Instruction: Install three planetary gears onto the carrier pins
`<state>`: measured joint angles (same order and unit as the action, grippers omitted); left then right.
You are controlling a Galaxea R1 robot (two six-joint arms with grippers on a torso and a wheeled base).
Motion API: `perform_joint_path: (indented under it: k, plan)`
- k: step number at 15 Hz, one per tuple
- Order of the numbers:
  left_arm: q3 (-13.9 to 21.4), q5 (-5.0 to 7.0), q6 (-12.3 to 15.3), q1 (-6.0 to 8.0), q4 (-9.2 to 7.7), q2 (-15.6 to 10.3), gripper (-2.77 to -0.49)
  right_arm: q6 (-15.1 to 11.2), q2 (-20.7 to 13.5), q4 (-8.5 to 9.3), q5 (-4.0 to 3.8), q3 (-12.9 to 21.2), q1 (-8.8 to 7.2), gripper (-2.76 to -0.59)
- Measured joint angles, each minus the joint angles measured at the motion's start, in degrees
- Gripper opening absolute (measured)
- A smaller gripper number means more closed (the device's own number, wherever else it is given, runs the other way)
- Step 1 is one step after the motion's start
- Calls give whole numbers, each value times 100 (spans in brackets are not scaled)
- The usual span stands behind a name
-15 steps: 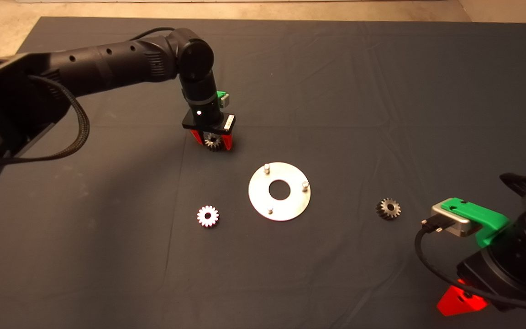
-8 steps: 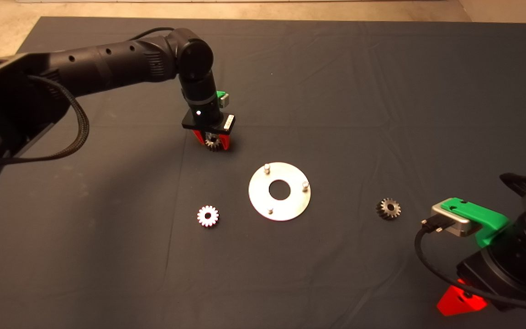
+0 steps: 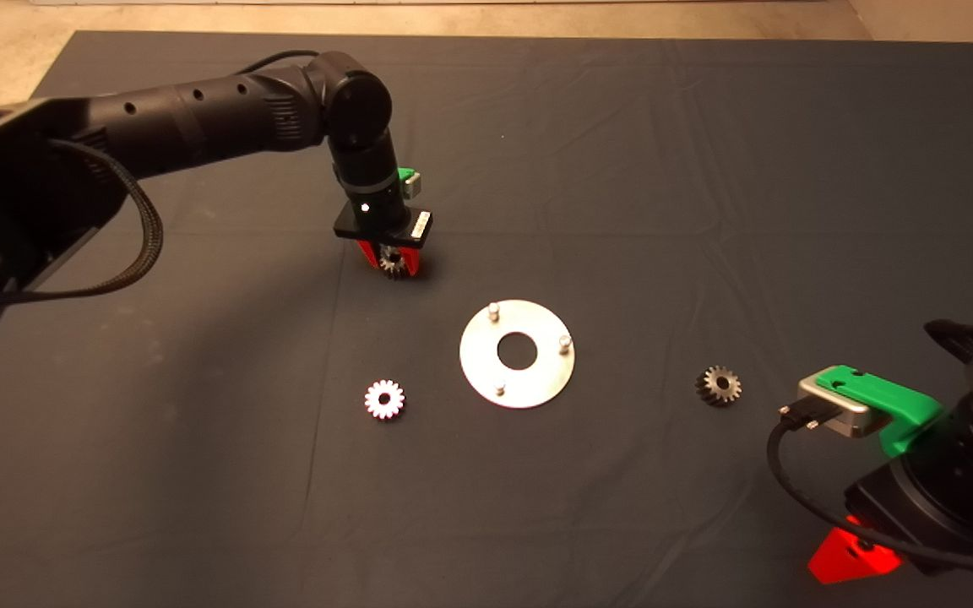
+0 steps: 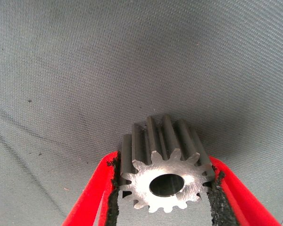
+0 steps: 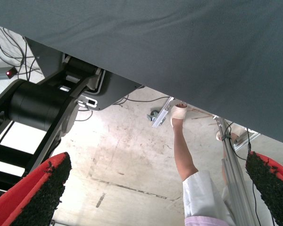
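My left gripper (image 3: 390, 263) stands on the mat up and left of the shiny carrier disc (image 3: 539, 380), shut on a dark planetary gear (image 3: 392, 263). In the left wrist view the gear (image 4: 166, 169) sits between the black pads (image 4: 114, 186), bore facing the camera. The disc has three short pins (image 3: 494, 311) and a large centre hole; no gear sits on them. A bright gear (image 3: 384, 399) lies left of the disc. A dark gear (image 3: 718, 385) lies to its right. My right gripper (image 5: 155, 188) is parked at the lower right, open, empty.
The dark mat (image 3: 622, 169) covers the table. The right wrist view looks past the mat's edge at the floor, where a person's leg (image 5: 186, 155), a metal stand (image 5: 231, 165) and the robot's base (image 5: 42, 103) show.
The left gripper's fingers have closed in on the dark gear. It has barely shifted. The right arm has not moved.
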<state>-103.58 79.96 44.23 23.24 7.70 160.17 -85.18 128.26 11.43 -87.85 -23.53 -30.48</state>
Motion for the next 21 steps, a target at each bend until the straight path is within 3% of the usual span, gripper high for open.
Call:
perform_joint_path:
  k: [15,16,19,21]
  plan:
    - [-13,50,0,11,-13,104,-235,0,0,0,0,0,16,-60]
    - [-2,126,1,12,-12,145,-235,0,0,0,0,0,16,-60]
    - [305,502,1,46,-10,221,-235,1,0,0,-5,0,16,-60]
    - [614,647,1,280,-18,299,-236,1,0,0,0,0,15,-60]
